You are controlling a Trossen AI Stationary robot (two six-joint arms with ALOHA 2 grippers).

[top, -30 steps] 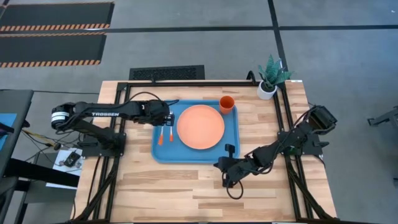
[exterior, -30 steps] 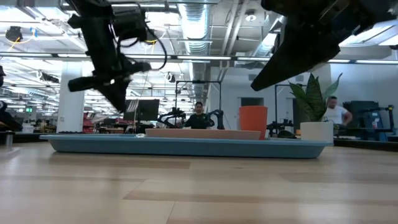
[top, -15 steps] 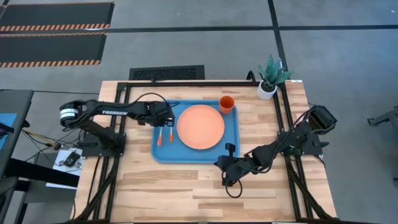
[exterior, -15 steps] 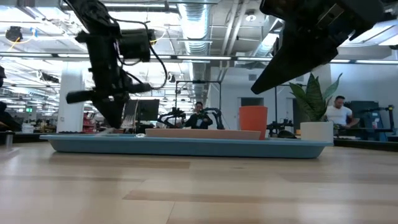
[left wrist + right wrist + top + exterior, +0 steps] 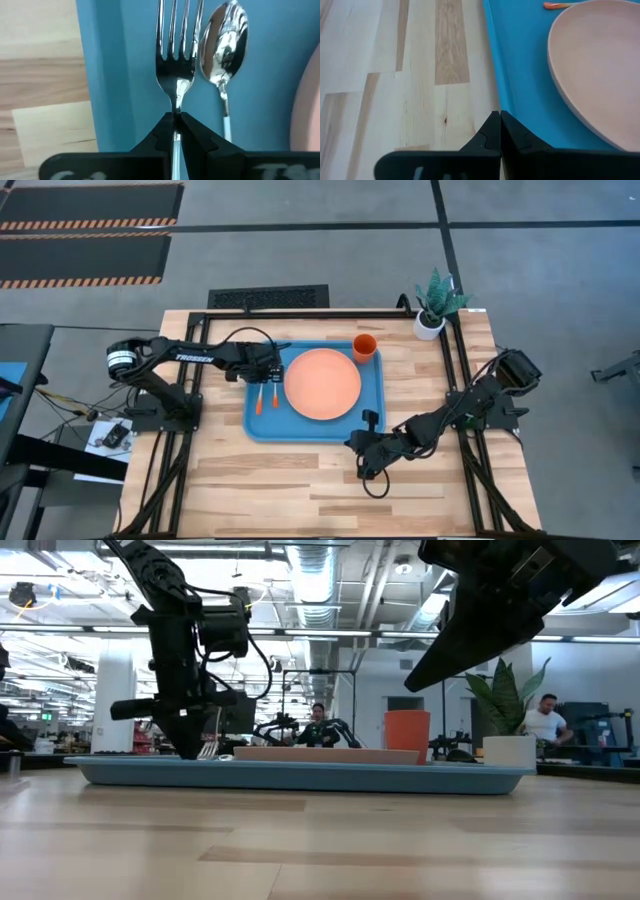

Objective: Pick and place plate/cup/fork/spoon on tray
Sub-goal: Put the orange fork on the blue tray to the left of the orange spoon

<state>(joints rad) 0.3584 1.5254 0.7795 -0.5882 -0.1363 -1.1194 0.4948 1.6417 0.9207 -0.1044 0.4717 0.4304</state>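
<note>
now that the left gripper (image 5: 175,120), clenched on the fork (image 5: 176,60), has lowered it beside the spoon (image 5: 223,50) at the tray's (image 5: 262,425) left edge, only release remains.

Grey floor (image 5: 300,240) w/ striped mats (image 5: 85,230); open-plan lab, prob. fluorescent lights.

Fork (image 5: 175,60) and spoon (image 5: 223,50): polished, mirror-bright metal heads, lying on the tray. Tray (image 5: 125,75): smooth blue plastic, matt. Plate (image 5: 600,65) on the tray: smooth, matt salmon-orange. Table (image 5: 395,85) beside the tray: pale wood, visible grain.
</note>
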